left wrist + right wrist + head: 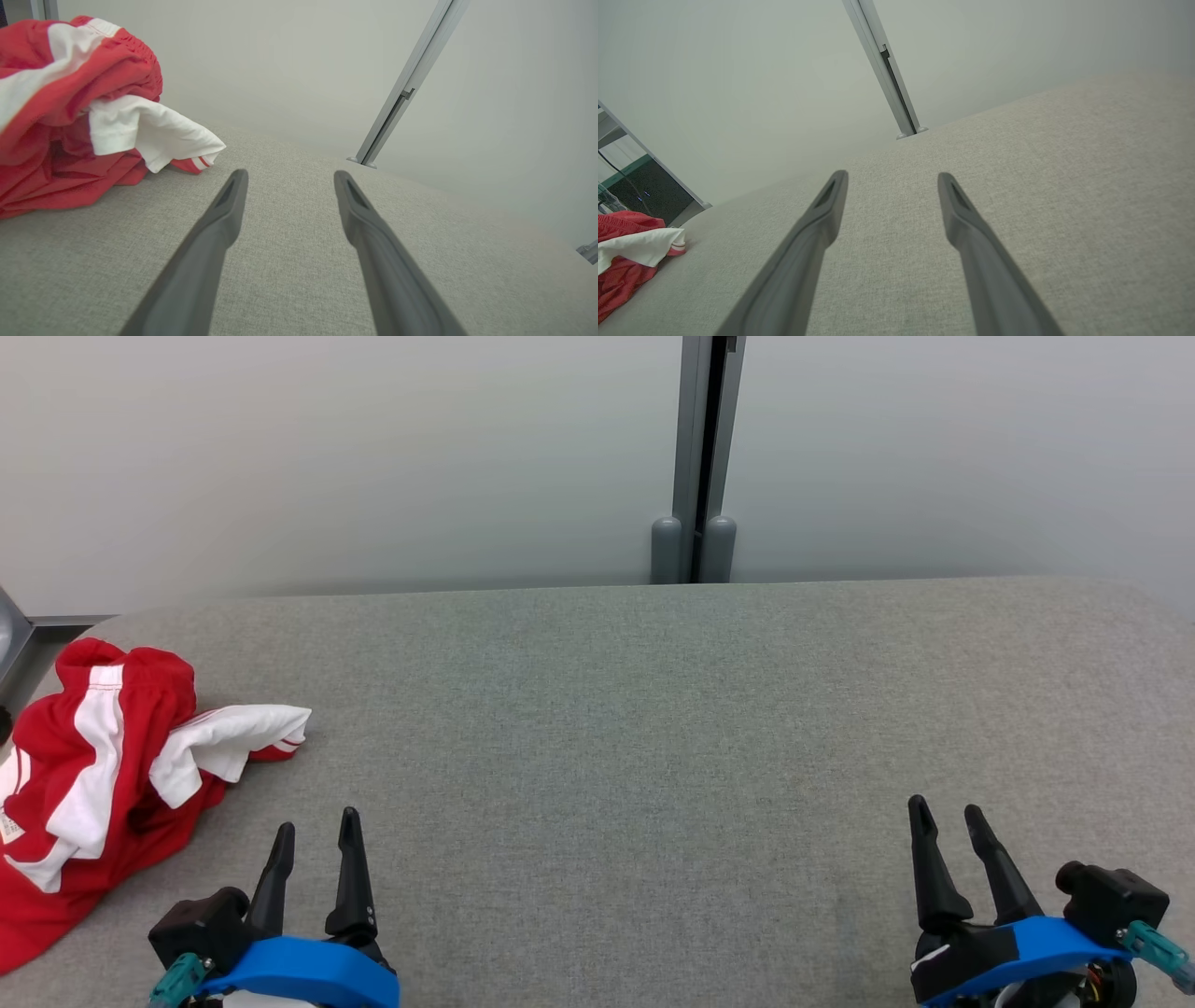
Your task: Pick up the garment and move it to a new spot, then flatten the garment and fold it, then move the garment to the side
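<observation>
Head view, crumpled garment [233,742], small white tag [7,827], writing illegible

The grey fabric desk [653,709] offers open passage from its centre to its right edge. At the left edge a heap, red shorts [93,737] over the jersey [233,742], obstructs travel near the left end effector [317,819]. A partition wall [373,457] bounds the far side.
</observation>
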Controlling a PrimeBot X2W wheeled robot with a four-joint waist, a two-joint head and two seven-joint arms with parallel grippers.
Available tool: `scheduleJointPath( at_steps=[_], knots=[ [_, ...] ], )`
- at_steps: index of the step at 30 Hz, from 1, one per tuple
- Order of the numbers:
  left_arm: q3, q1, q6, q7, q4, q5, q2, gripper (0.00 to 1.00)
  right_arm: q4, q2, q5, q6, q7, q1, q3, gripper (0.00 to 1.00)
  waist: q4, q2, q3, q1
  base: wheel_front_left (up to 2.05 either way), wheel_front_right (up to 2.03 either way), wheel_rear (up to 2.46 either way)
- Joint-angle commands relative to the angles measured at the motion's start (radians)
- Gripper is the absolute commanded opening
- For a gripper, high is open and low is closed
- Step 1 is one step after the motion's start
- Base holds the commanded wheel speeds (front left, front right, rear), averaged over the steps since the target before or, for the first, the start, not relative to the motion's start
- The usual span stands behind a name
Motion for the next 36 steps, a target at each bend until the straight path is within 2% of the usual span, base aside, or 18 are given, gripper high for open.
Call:
scheduleJointPath(
  at_steps=[1,36],
  knots=[
    [-0.006,-0.002,0.007,-0.01,-0.001,0.029,0.008,1.0,0.0,-0.009,-0.032,0.002,-0.012,-0.017,0.002,1.0,0.0,0.0,0.0,0.0,0.0,0.0,0.0],
    [-0.063,0.007,0.041,-0.066,0.032,0.214,0.032,1.0,0.043,-0.011,-0.276,0.003,-0.063,-0.015,0.006,1.0,0.004,0.0,-0.007,0.0,0.0,0.0,0.0]
  ],
)
